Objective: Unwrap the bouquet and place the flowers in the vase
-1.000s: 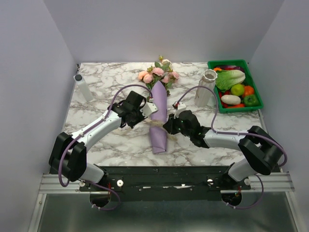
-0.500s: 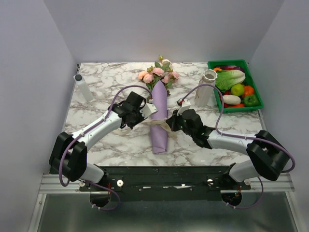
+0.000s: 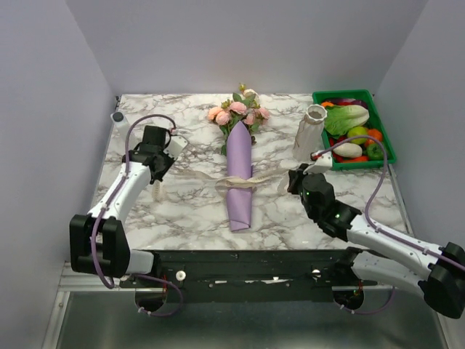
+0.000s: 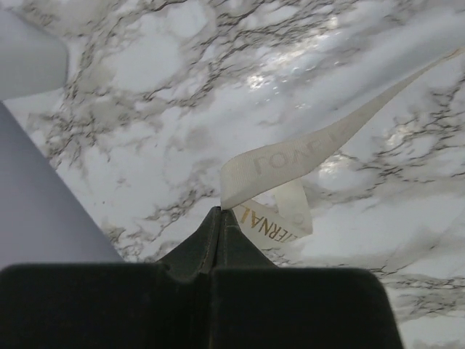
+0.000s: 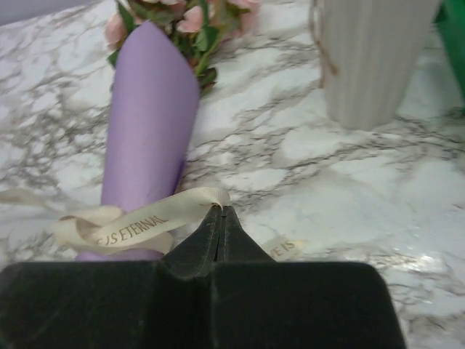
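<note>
The bouquet [image 3: 240,174] is laid lengthwise near-to-far on the table [image 3: 145,218], roses far, and its cream ribbon [image 5: 138,224] is stretched crosswise, pinched by the closed left fingers [image 4: 205,243] to its left and the closed right fingers [image 5: 207,240] to its right.

Count, whole scene.
- Lilac paper-cone bouquet [image 3: 240,185] of artificial roses: 1, centre. Blooms too clustered to count.
- Cream printed ribbon [image 4: 290,156]: 1.
- Tall whitish vase [image 3: 309,134] with wavy rim: 1, upper right.
- Green plastic tray [image 3: 341,94] of toy vegetables: 1, far right.
- White bottle with a grey cap: 1, upper left.
- Black two-finger grippers: 2, namely left gripper [image 4: 220,213] and right gripper [image 5: 221,210].
</note>
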Robot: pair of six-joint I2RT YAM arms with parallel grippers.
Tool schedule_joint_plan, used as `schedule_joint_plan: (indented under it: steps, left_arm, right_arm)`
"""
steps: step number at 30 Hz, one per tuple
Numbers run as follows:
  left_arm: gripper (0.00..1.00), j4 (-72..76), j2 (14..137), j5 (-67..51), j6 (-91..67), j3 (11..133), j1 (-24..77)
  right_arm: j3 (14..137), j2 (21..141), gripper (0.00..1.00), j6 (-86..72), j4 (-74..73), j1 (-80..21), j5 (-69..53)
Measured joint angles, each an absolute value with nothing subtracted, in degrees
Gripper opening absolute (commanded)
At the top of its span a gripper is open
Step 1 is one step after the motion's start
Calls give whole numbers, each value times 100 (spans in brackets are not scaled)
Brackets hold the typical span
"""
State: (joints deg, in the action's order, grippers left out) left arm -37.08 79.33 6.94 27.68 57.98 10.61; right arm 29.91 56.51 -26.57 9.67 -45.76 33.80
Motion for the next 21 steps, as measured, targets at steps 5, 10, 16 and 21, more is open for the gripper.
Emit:
schedule_joint_plan:
  steps: [5,10,16,21]
  left_arm:
    - [0,-3741,7251,729,3111,5782,86]
    - [5,-3743,7032,773,3474,5784,-788]
    - [78,-3813,7035,869,3734,5931,-1035]
    - [99,-3997,7028,875,3664,6241,-1041]
  right_arm:
    - [2840,5168,1,-2838,176,-4414,4311]
    - [2867,4886,1,-3483,-829,-3752,4965]
    - [3433,5168,42,-4298,-2292,-3326,5448]
    - [4202,5568,70,-4589,-3218,-3306,5564]
